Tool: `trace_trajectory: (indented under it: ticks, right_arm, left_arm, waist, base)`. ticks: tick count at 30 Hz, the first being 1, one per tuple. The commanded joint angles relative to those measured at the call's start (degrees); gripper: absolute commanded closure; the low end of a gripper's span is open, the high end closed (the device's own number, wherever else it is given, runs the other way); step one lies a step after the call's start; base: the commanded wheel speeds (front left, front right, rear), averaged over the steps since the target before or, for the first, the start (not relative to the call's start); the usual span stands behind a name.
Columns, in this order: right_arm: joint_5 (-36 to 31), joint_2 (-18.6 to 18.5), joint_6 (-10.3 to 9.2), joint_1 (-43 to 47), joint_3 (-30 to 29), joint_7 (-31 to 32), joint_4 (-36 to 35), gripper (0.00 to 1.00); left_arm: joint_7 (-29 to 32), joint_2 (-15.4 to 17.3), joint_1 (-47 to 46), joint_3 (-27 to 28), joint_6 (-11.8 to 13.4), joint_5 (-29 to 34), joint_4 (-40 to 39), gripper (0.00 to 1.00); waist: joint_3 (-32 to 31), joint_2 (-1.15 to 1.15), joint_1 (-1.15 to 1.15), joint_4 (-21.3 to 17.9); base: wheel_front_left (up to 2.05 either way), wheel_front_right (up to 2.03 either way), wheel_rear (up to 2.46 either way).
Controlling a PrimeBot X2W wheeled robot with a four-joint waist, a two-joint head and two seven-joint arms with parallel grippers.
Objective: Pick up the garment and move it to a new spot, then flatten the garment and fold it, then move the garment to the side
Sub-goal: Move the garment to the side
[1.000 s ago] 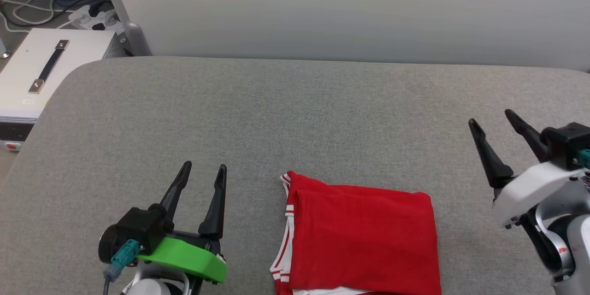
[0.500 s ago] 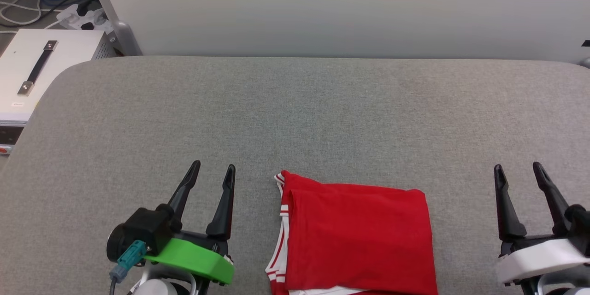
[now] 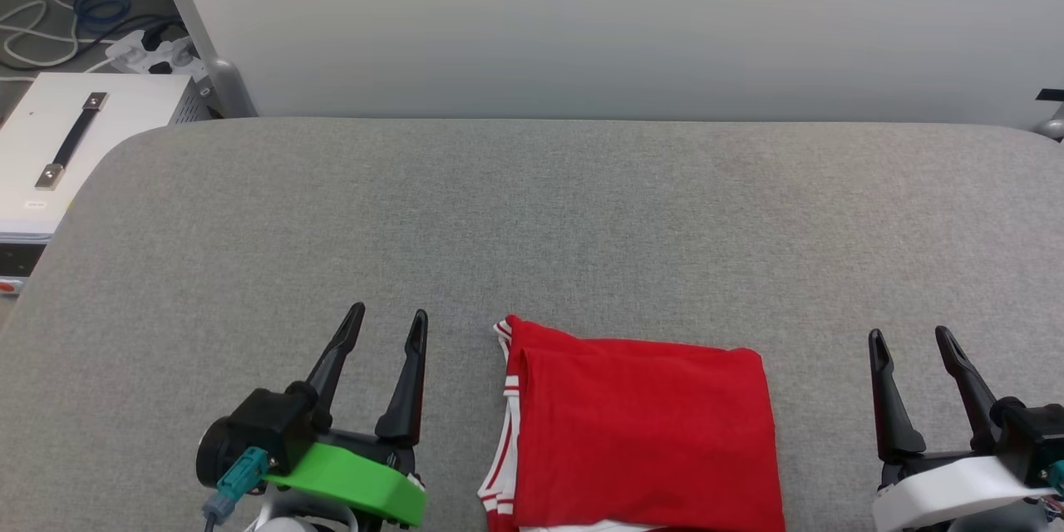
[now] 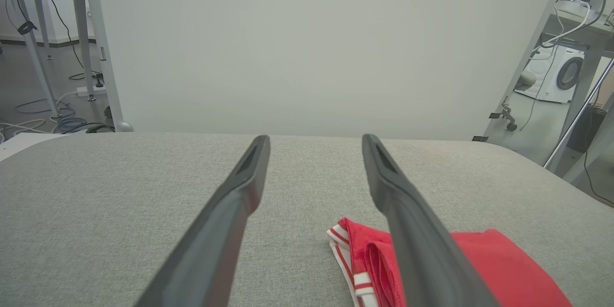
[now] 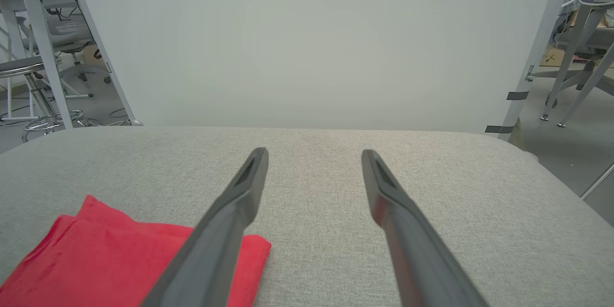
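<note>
A red garment (image 3: 640, 432) lies folded into a neat rectangle at the near edge of a grey fabric-covered counter (image 3: 532, 208). It is directly in front of the robot. Red-and-white striped trim shows along the garment's left side, and a white strip peeks out at its near edge.

The left hand (image 3: 388, 314) hovers just left of the garment and the right hand (image 3: 908, 332) is a little further off to its right. Each hand has its two dark fingers spread wide, and neither holds or touches anything.

The cloth looks light, soft and limp, so the stacked layers will probably slide apart or sag if lifted from one point. The folding appears done, leaving the move to the side. The safest hold is likely a pinch through all the layers at the left and right edges, one hand on each, keeping the bundle level and low over the counter.
</note>
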Motion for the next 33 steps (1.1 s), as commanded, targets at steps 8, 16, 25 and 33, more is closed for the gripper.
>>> trace_trajectory:
  ticks: [8, 16, 25, 33]
  right_arm:
    - [0.9, -1.1, -0.05, -0.2, 1.3, 3.9, 0.4, 0.0]
    - [10.4, -6.4, -0.05, -2.8, 6.0, 31.3, -5.2, 0.0]
    - [14.0, -4.4, -0.05, -5.4, 1.4, 61.1, -8.3, 0.0]
    - [12.5, -1.1, -0.05, -8.6, 0.8, 65.3, -4.1, 0.0]
  left_arm:
    - [-0.3, -0.3, 0.4, 0.4, -0.2, 0.3, -0.6, 0.0]
    - [-0.3, 0.1, -0.5, -0.1, -0.2, 0.4, -0.2, 0.0]
    - [-0.3, 0.3, -2.6, -1.5, -0.2, 0.5, 0.0, 0.0]
    - [-0.3, 0.3, -4.5, -1.9, -0.2, 0.4, 0.4, 0.0]
  waist:
    - [1.0, 0.0, 0.0, 0.6]
    - [2.5, 0.0, 0.0, 1.0]
    - [5.9, 0.0, 0.0, 3.2]
    - [9.2, 0.0, 0.0, 6.0]
  base:
    - [0.0, 0.0, 0.0]
    - [0.0, 0.0, 0.0]
    - [0.0, 0.0, 0.0]
    - [0.0, 0.0, 0.0]
